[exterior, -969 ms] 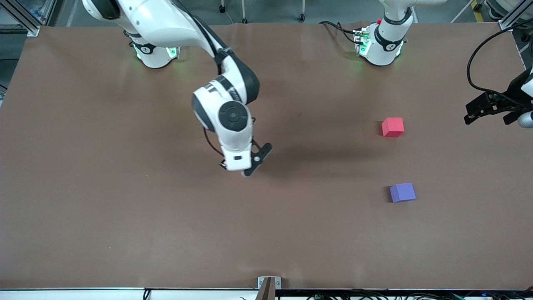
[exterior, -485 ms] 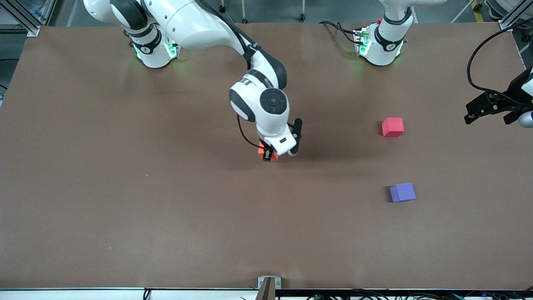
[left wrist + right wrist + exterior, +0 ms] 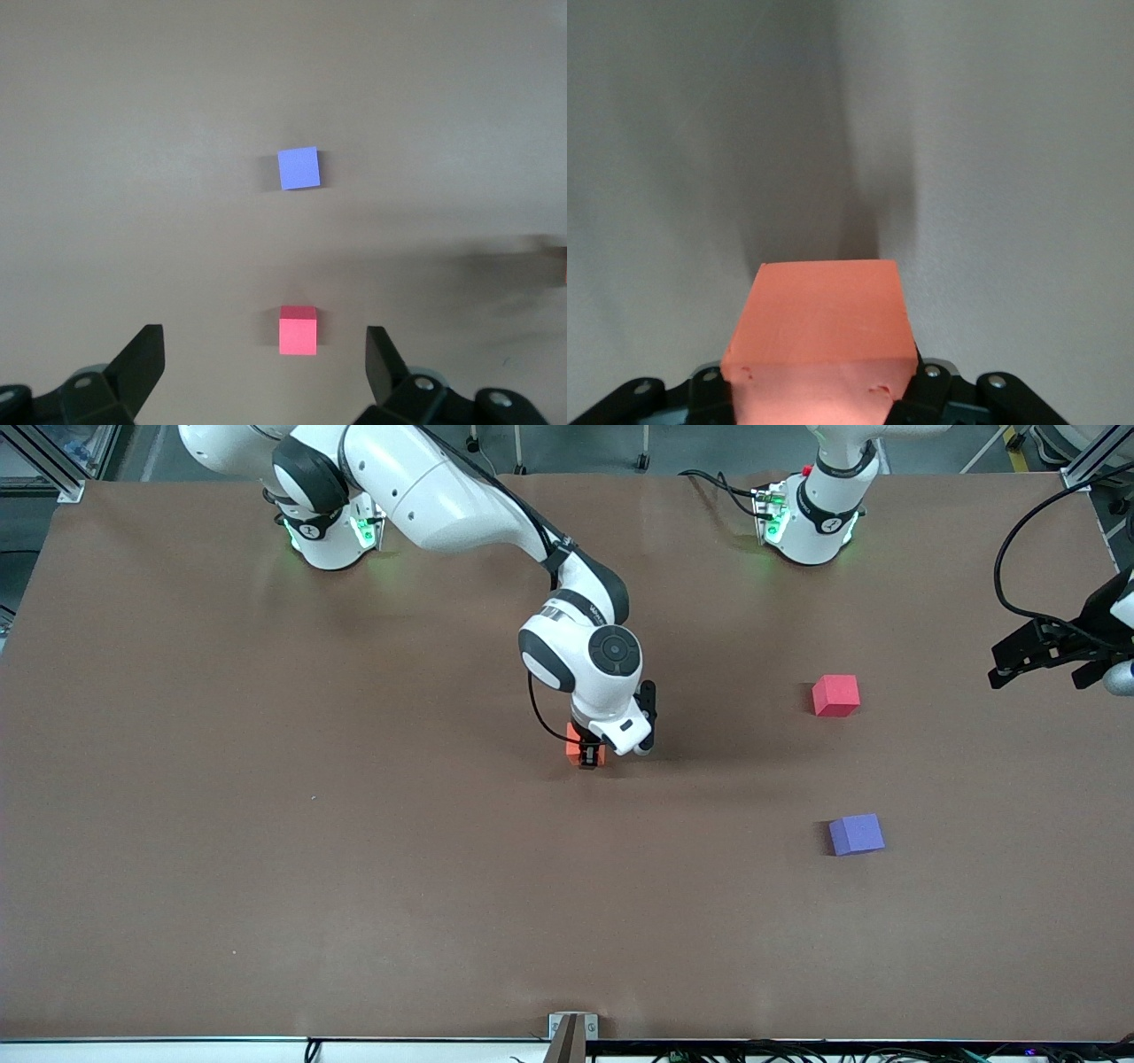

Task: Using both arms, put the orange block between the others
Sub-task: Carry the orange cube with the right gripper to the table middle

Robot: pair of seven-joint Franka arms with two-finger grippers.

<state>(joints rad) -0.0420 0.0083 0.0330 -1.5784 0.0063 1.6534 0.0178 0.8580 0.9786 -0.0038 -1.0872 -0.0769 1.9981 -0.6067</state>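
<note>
- Table (image 3: 266,868): a brown surface spanning the front view, with both arm bases along its top edge.
- Right arm (image 3: 443,487): reaches from its base toward the middle of the table. Since a second ago its wrist has swung toward the left arm's end of the table and turned, so that the held cube, hidden then, now shows beneath it.
- Left arm (image 3: 828,496): waits, with its base, lower links, wrist and gripper in view; unchanged from the earlier frames.
- Left gripper (image 3: 1045,657): hangs over the edge of the table at the left arm's end. Its fingers (image 3: 142,359) are spread to their widest and hold nothing; its wrist view looks down on the two resting cubes.
- Right gripper (image 3: 588,755): low over the table's middle, jaws clamped tight on the orange block (image 3: 578,746). In the right wrist view the orange block (image 3: 819,341) sits between the fingers, filling the gap.
- Pinkish-red cube (image 3: 835,694): rests on the table toward the left arm's end, well apart from the orange block; unmoved.
- Purple-blue cube (image 3: 856,834): rests nearer the front camera than the pinkish-red cube, with bare table between them; unmoved.
</note>
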